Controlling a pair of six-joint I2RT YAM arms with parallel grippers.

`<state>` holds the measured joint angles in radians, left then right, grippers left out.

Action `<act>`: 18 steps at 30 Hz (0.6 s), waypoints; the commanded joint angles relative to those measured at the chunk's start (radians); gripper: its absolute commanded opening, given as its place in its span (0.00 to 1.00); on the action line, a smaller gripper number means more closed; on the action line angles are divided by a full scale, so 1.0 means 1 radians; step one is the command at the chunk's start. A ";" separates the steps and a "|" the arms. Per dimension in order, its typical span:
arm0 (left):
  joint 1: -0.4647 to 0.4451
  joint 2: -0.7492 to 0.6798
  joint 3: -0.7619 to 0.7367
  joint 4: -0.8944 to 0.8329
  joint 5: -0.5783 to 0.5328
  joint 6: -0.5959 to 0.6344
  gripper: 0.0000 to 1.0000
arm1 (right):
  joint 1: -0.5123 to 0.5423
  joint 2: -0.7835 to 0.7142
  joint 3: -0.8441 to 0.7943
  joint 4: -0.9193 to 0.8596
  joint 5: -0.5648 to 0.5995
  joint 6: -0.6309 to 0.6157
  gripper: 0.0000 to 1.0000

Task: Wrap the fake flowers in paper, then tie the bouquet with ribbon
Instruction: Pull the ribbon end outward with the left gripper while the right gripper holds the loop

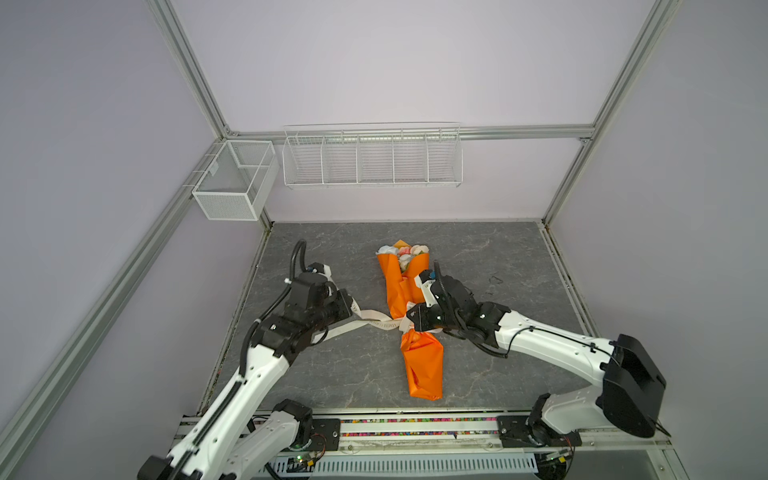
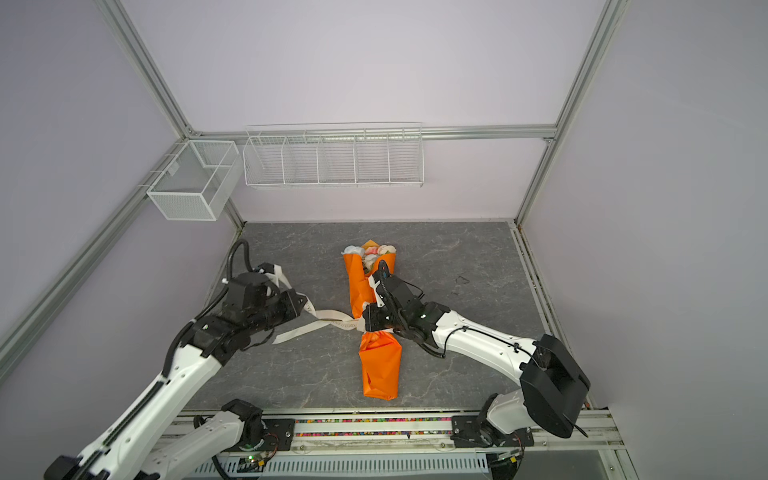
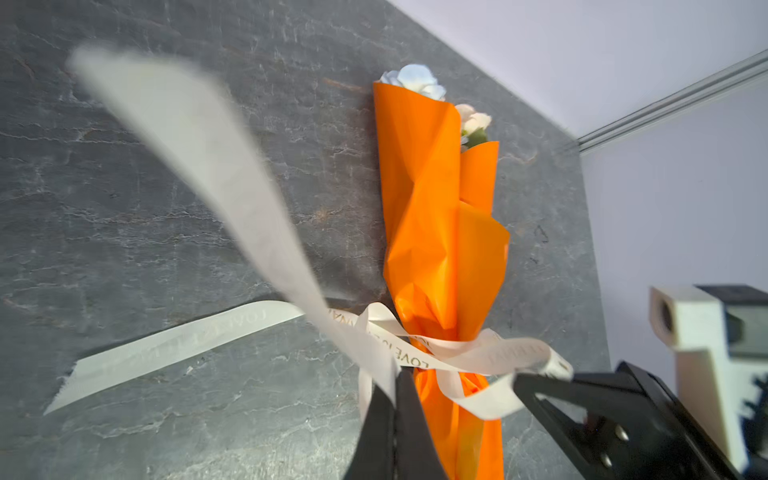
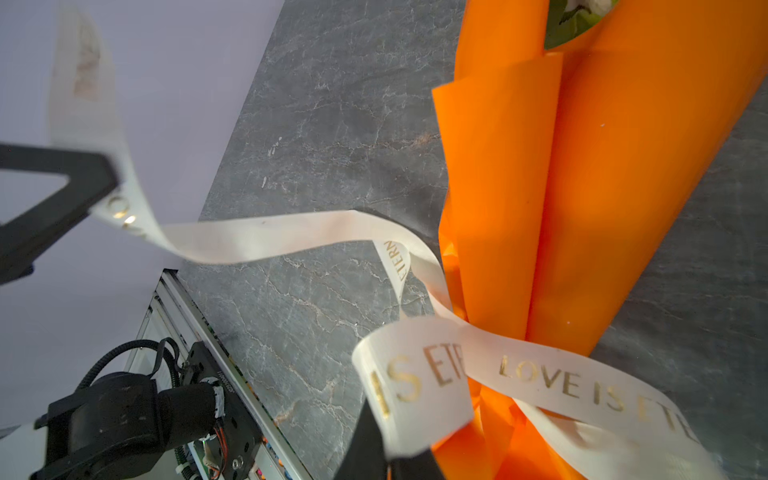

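Lying along the middle of the gray tabletop [image 1: 498, 257]: bouquet of fake flowers [image 1: 402, 253], wrapped in orange paper [image 1: 422, 365], blooms at the far end. Near its waist on the left, left fingers [image 3: 405, 415] pressed together on the cream printed ribbon [image 1: 374, 324]. Just beside its waist on the right, right fingers [image 4: 370, 457] pinching the same ribbon.

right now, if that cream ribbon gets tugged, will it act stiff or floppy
Probably floppy: the ribbon curls and twists between the left gripper and the orange wrapper. Likely light; its loose tail lies flat. Its smooth face might slip.
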<state>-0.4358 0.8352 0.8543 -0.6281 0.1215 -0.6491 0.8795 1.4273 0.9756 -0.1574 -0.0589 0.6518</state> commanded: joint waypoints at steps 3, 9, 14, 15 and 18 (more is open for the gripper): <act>-0.006 -0.240 0.000 -0.013 0.003 0.029 0.00 | -0.010 0.004 0.034 -0.030 0.016 0.017 0.07; -0.009 -0.280 0.017 -0.044 0.246 0.090 0.00 | -0.010 0.012 0.040 -0.044 0.005 0.012 0.07; -0.075 -0.281 0.006 -0.018 0.423 0.085 0.00 | -0.015 0.023 0.064 -0.071 -0.016 -0.019 0.07; -0.106 -0.275 -0.002 0.012 0.444 0.067 0.00 | -0.017 0.027 0.070 -0.073 -0.030 -0.026 0.07; -0.194 -0.238 -0.030 0.118 0.472 -0.021 0.00 | -0.020 0.036 0.078 -0.086 -0.039 -0.027 0.07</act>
<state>-0.5770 0.5671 0.8509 -0.5980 0.4995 -0.6075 0.8684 1.4506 1.0309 -0.2157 -0.0734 0.6407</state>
